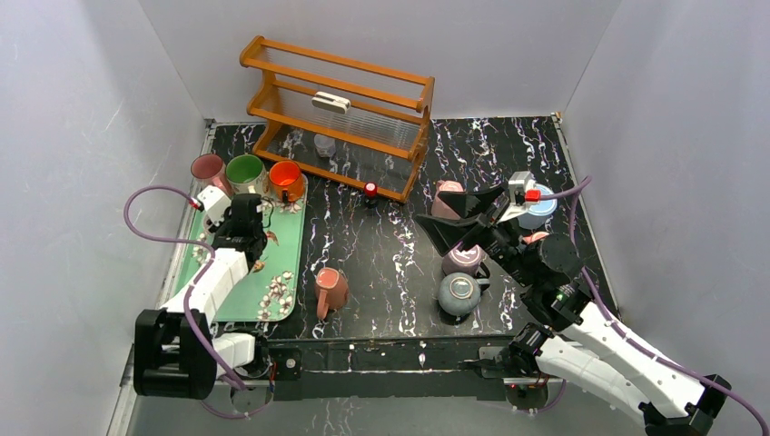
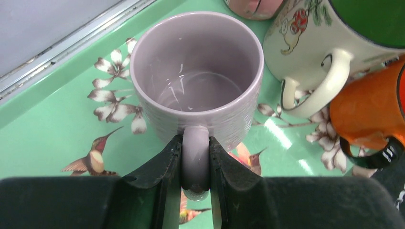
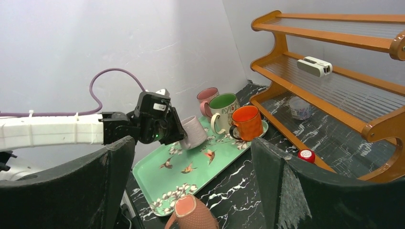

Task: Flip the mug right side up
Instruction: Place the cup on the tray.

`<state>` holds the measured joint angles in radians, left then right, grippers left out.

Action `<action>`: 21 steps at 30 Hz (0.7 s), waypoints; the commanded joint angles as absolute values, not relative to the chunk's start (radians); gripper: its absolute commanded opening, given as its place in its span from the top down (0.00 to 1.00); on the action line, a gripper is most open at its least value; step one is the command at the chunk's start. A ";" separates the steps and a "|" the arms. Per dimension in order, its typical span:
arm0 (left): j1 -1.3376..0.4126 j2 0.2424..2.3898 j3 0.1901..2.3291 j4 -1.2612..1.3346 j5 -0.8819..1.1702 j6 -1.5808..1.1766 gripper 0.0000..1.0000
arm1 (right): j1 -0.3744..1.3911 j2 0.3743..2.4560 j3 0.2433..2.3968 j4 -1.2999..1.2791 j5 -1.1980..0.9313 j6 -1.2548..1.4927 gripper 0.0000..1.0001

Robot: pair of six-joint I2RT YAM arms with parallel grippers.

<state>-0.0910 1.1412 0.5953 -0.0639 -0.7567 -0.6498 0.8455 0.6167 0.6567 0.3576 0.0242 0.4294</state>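
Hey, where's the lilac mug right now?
The left wrist view shows the lilac mug held by its handle in the left tool, over the green tray at the left of the table, beside the green-lined mug and orange mug.

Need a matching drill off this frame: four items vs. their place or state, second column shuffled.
1. lilac mug
2. orange mug
3. salmon mug
4. right gripper

A. on the black tabletop, beside the green tray
B. jaws wide open, empty
C. handle pinched by the left gripper
D. upright on that tray

Pairs: 1-C, 2-D, 3-A, 4-B
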 commanded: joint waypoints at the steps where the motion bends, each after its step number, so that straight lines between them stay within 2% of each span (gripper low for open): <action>1: -0.059 1.173 0.687 0.050 -0.832 -0.636 1.00 | 0.848 0.605 0.660 0.372 0.028 0.417 0.01; 21: -0.011 1.337 0.744 0.005 -0.887 -0.629 1.00 | 0.848 0.604 0.664 0.352 0.016 0.442 0.01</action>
<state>-0.0254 1.3334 0.6949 -0.0013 -0.7891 -0.6037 0.8455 0.6022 0.6559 0.3378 0.0193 0.4412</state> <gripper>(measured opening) 0.203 0.985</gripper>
